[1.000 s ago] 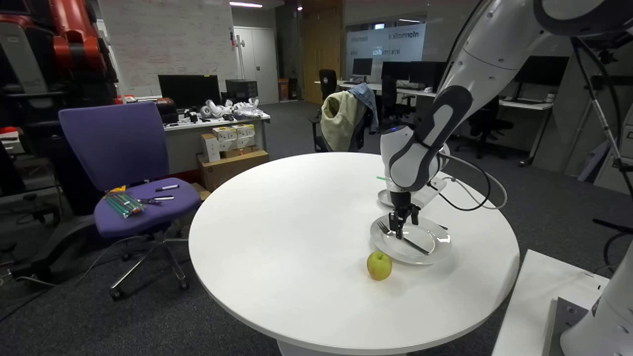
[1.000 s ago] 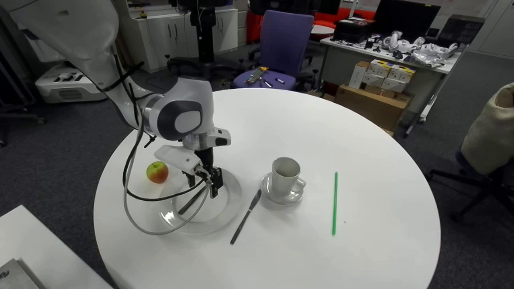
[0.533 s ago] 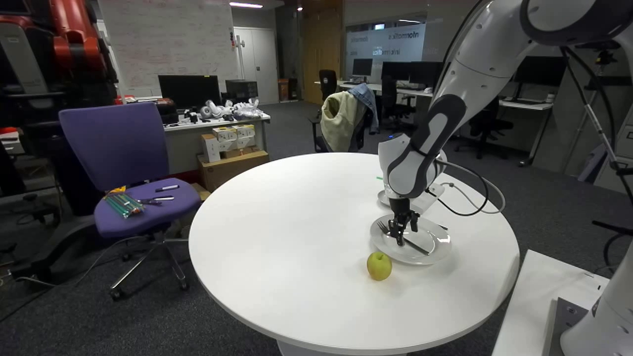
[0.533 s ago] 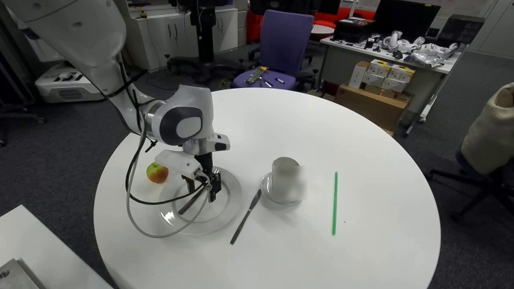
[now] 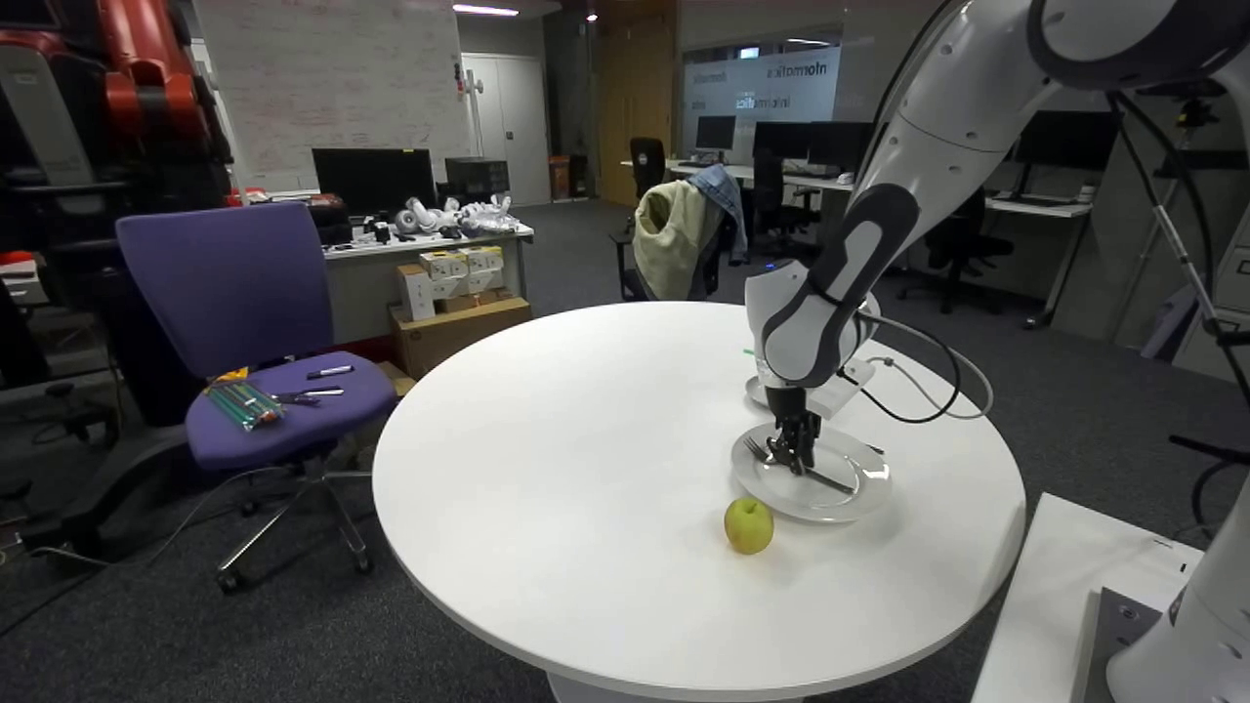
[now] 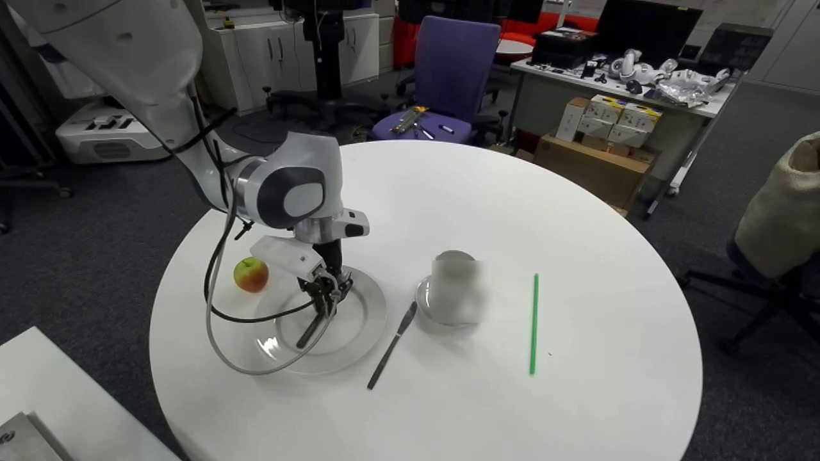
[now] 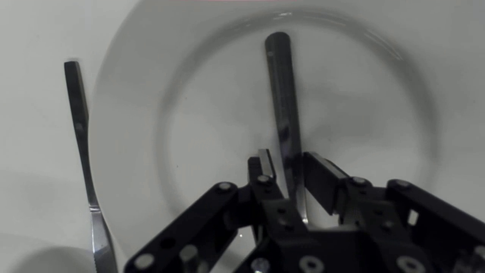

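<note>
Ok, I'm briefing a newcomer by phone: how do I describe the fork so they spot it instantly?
Find the white round table, then the dinner plate on it. The fork lies on that plate, its midsection between the jaws of the end effector. Unlike the table knife, which lies beside the plate, it ends in tines.

a red-and-green apple [image 6: 250,274], a slim metal knife [image 6: 392,346], a pale, partly blurred cup [image 6: 453,278] on a round white saucer [image 6: 423,299] and a thin green stick [image 6: 534,324] share the round white surface [image 6: 487,198].
</note>
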You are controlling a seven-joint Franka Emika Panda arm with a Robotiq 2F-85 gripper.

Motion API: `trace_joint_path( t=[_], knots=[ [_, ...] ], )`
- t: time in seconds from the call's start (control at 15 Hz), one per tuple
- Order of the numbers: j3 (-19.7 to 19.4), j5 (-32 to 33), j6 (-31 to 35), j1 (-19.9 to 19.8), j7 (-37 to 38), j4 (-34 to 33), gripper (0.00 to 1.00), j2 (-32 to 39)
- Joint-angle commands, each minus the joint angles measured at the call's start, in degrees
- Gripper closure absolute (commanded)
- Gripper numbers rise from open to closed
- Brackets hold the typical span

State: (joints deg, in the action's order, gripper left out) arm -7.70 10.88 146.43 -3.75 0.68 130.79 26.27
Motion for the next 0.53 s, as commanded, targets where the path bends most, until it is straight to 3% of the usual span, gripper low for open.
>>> trace_joint_path(
  t=[0.0,0.47],
  knots=[
    [-0.21,0.09,1.37,0.10,0.09,0.29,0.99,-0.21],
    [-0.73,1.37,2.69,1.14,1.14,1.90,0.97,-1.84]
  ],
)
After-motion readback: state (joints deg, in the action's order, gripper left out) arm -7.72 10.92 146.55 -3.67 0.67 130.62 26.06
